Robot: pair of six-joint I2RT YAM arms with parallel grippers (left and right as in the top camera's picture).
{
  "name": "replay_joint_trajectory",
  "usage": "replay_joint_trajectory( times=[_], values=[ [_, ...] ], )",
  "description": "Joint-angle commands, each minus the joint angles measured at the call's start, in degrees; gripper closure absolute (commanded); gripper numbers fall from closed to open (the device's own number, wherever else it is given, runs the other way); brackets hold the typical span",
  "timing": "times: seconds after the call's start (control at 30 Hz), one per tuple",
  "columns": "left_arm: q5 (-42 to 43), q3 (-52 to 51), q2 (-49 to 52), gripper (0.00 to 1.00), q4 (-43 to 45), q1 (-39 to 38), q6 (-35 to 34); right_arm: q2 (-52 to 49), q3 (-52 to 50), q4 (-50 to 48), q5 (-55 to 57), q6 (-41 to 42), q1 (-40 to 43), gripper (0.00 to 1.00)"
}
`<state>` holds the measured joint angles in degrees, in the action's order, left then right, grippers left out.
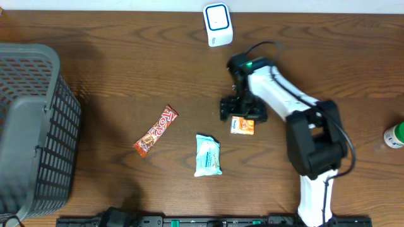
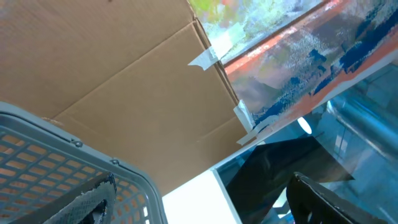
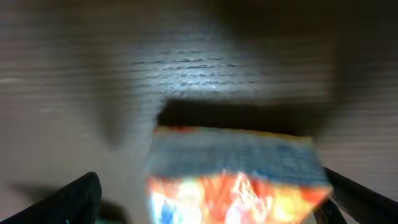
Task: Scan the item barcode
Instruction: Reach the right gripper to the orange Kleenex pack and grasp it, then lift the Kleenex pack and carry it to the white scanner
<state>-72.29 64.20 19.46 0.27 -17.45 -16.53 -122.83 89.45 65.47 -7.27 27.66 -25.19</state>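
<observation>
Orange packet [image 3: 236, 180]: flat on table [image 1: 126, 75], right of centre, blurred in my wrist view. Right gripper [image 1: 243, 115]: over its far edge, jaws spread wide, gripping nothing. Left gripper [image 2: 205, 208]: near left, beside basket [image 1: 38, 126], jaws apart, empty. White scanner [image 1: 218, 24]: at table's far edge.

Wooden worktop [image 1: 126, 75]: grey basket [image 1: 63, 145] far left, white scanner [image 1: 218, 24] at the back, chocolate bar [image 1: 156, 130], pale-blue packet [image 1: 207, 155] and orange packet [image 1: 242, 125] mid-worktop, bottle [image 1: 394, 135] far right.

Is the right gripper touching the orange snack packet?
Cannot tell. In the blurred right wrist view the open right gripper straddles the orange packet; one finger's edge meets its corner.
</observation>
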Motion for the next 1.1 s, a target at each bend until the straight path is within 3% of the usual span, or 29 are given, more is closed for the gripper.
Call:
replay_joint_trajectory(
  times=[0.0, 0.17, 0.4, 0.67, 0.9, 1.07],
  values=[
    [-0.11, -0.24, -1.73, 0.12, 0.24, -0.13, -0.09, -2.75, -0.28, 0.07, 2.89, 4.66, -0.74, 0.01],
    [-0.11, -0.24, -2.95, 0.12, 0.24, -0.13, -0.09, -4.37, -0.35, 0.76, 2.89, 5.77, -0.96, 0.01],
    [-0.11, -0.24, -3.23, 0.12, 0.02, -0.13, -0.09, -4.37, -0.33, 0.48, 2.91, 5.70, -0.87, 0.26],
    [-0.11, -0.24, -3.23, 0.12, -0.02, -0.13, -0.09, -4.35, 5.29, 7.72, 1.66, 4.37, 1.73, 0.37],
    [-0.11, -0.57, -3.23, 0.12, -0.20, -0.13, -0.11, -4.35, 15.91, 21.86, -11.41, -4.22, 4.90, 0.37],
    [-0.09, -1.33, -3.23, 0.12, -0.20, -0.13, -1.36, -4.37, 17.38, 27.89, -19.19, -9.20, 6.69, 0.34]
  ],
)
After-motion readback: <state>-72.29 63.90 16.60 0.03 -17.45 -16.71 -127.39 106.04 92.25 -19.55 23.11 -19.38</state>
